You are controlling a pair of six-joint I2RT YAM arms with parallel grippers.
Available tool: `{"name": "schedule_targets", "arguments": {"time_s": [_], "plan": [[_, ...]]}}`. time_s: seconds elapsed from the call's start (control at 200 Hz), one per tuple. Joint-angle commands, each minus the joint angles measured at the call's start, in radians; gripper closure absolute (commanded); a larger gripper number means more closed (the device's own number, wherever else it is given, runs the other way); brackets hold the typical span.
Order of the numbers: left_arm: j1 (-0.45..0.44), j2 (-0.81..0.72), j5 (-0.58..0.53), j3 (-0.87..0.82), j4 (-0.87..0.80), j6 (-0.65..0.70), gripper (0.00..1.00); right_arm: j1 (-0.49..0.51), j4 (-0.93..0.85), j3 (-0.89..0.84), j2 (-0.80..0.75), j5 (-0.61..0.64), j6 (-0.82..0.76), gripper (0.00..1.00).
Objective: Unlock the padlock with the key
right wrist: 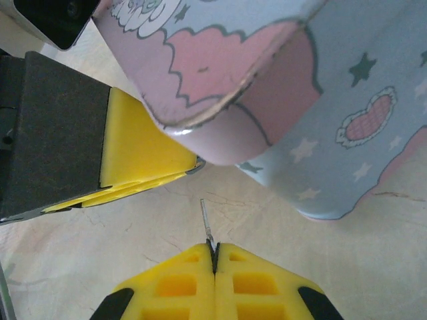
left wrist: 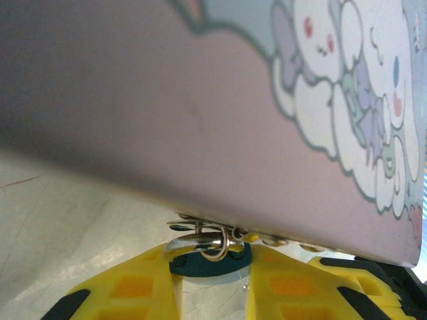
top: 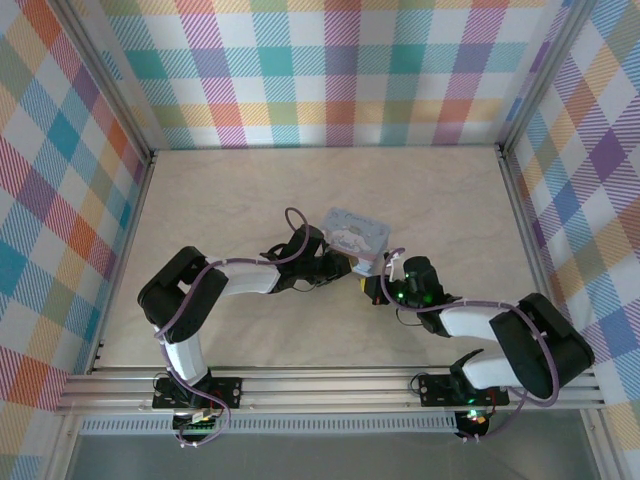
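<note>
Currently the left gripper (left wrist: 210, 270) sits at the near edge of the cartoon-print tin (left wrist: 167, 113). Its jaws are clamped on the padlock (left wrist: 212, 261), the dark blue body pinched between the yellow fingers (left wrist: 127, 290), with the silvery shackle and rings right up against the tin's edge. The right gripper (right wrist: 215, 257) is just beside the tin's near corner, jaws pressed together on the key (right wrist: 206, 223). The thin blade sticks out toward the tin, apart from it.

Black-and-white arms (top: 195, 300), purple cables (top: 288, 214) (green lights (top: 400, 296) glowing), yellow gripper fingers (right wrist: 189, 265).
</note>
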Motion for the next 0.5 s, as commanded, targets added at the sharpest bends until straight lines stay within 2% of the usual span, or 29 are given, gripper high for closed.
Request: {"name": "schedule_targets", "arguments": {"time_s": [0.0,0.495], "plan": [[-0.013,-0.039,0.016,0.041,-0.018,-0.041,0.78,0.009,0.100,-0.013,0.019,0.012,-0.022,1.00],[-0.025,-0.041,0.004,0.056,-0.030,-0.077,0.80,0.018,0.173,-0.009,0.078,0.009,-0.029,1.00]]}}
